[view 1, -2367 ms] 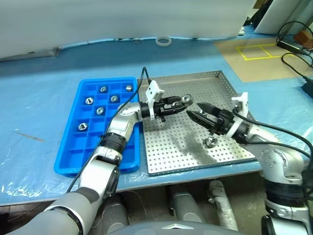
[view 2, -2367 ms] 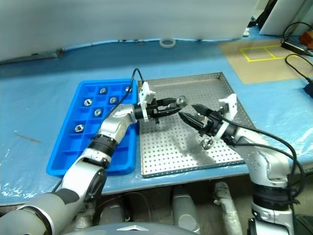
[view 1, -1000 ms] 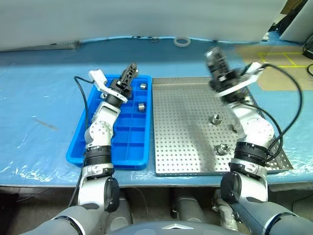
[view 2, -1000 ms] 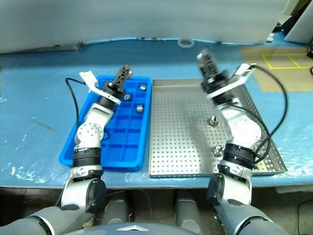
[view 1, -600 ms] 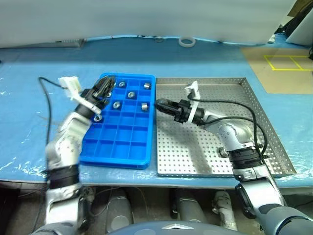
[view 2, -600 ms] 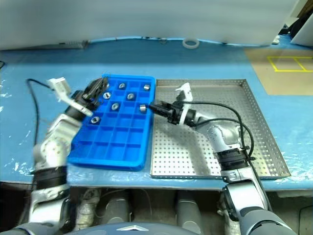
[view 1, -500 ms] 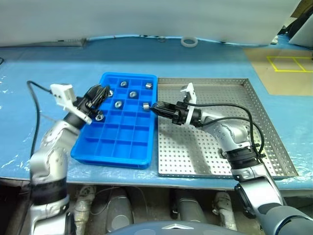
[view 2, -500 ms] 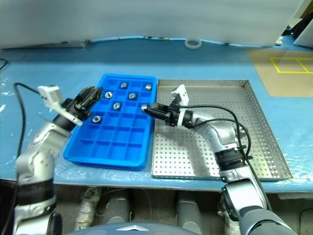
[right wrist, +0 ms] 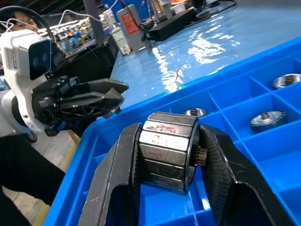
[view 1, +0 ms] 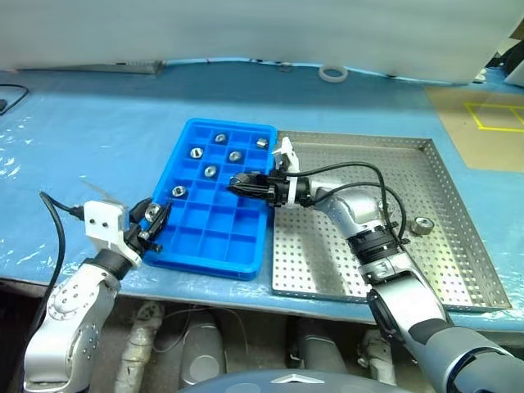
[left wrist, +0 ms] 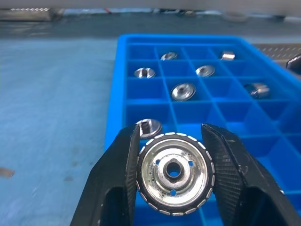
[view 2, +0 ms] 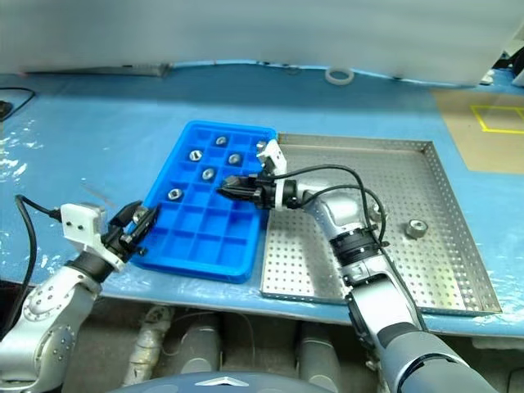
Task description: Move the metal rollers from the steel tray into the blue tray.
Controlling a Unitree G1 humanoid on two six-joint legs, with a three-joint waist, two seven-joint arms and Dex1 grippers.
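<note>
Left eye view: the right gripper (view 1: pixel 233 181) reaches sideways over the blue tray (view 1: pixel 214 242), its fingers clamped on a metal roller (view 1: pixel 243 181) above the tray's middle compartments. Seven more rollers (view 1: pixel 210 171) sit in compartments just beyond and to the left of that gripper. The left gripper (view 1: pixel 152 218) hangs at the tray's near left corner, off its outer edge, with a roller (view 1: pixel 151 213) pinched between its fingers. To the right of the right arm, two rollers lie on the steel tray (view 1: pixel 458 262), well apart from both grippers. A white tape ring (view 1: pixel 332 74) lies far beyond on the table sheet.

Right eye view: the same layout; the two rollers rest on the steel tray's right part.

Left wrist view: the two black fingers (left wrist: pixel 119 179) grip a flat disc-like roller (left wrist: pixel 173 173) by its rim, its centre hole facing the camera. Just past it lies the blue tray with rollers in separate cells.

Right wrist view: the fingers (right wrist: pixel 122 179) clamp a faceted roller (right wrist: pixel 167 150) over the blue compartments. Reddish marks on its side are too small to read. The left gripper (right wrist: pixel 101 99) shows beyond the tray's edge.
</note>
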